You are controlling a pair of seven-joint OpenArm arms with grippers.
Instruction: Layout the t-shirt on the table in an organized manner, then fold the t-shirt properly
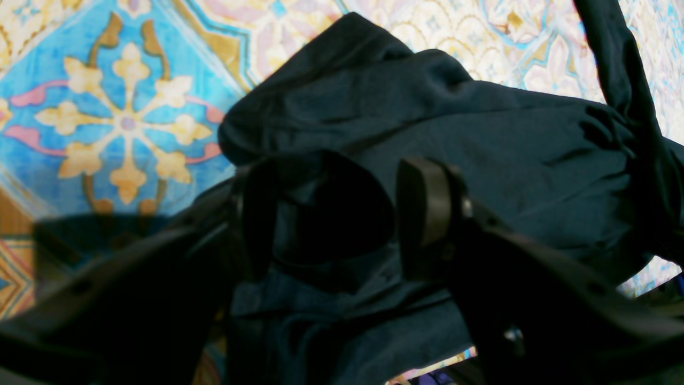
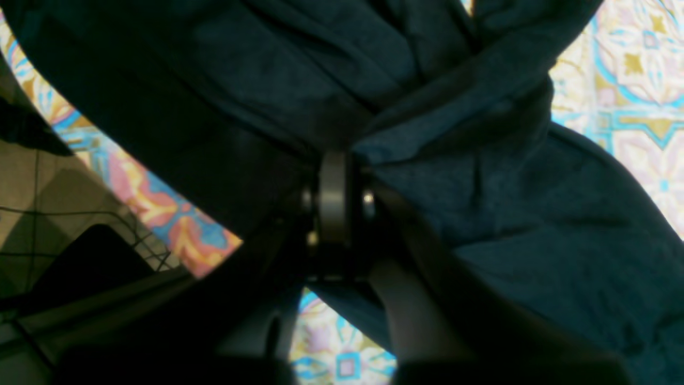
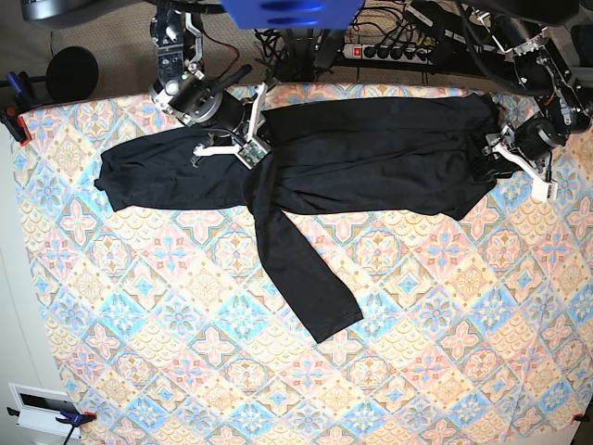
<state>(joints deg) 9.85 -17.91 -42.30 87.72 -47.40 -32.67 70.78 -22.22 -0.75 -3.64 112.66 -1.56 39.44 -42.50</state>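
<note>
Thin, limp and slightly slick, the t-shirt (image 3: 371, 158) needs pinching at hems or shoulders: right jaws clamp a bunched fold, left jaws gape over its edge.

My left end effector (image 1: 331, 214) has thick black fingers (image 1: 425, 208) with rounded pads and small silver screws. My right end effector (image 3: 248, 139) is black with white brackets.

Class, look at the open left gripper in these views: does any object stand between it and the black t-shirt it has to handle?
Nothing visible does. The left gripper is open directly over the t-shirt, with only that fabric between its fingers. The right gripper is already shut on the t-shirt. The table around it shows only patterned cloth.
</note>
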